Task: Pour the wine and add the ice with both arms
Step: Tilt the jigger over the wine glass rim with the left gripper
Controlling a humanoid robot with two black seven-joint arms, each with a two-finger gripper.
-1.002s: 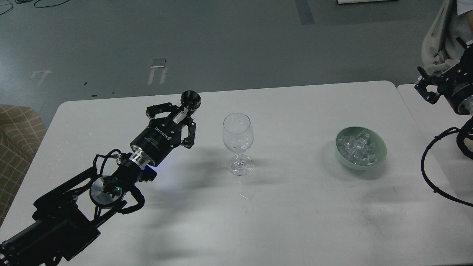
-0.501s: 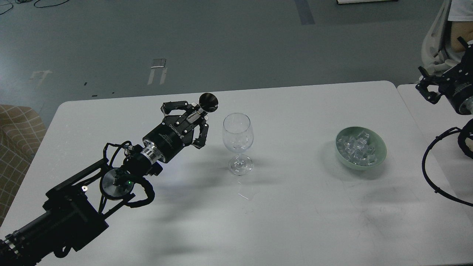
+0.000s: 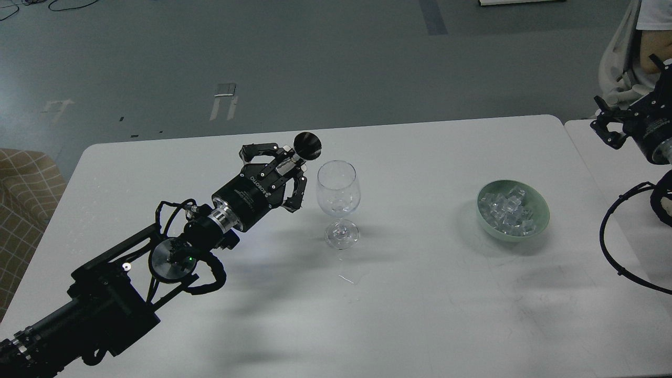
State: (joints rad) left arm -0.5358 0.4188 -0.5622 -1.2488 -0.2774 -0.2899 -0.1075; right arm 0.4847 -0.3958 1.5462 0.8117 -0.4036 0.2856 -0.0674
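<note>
**Scoop held just left of the wine glass, ice in the bowl**

The left arm reached in from the lower left across the white table. Its gripper was closed on the pale handle of a small black scoop, whose round dark cup stood above and beyond the fingers, tipped toward the upper right. The cup sat just left of the rim of the wine glass, near it but not touching.

The wine glass stood upright near the middle of the table, on its foot. A few clear cubes appeared to lie inside its bowl, though glass against glass made them hard to tell apart. A small wet smear showed on the table in front of the foot.

The ice lay heaped in a pale green bowl, well to the right of the glass and apart from both arms.

The right arm came in at the far right edge, over a second table that butted against the first. Its gripper hung above that table's far corner with its fingers spread and nothing between them
</note>
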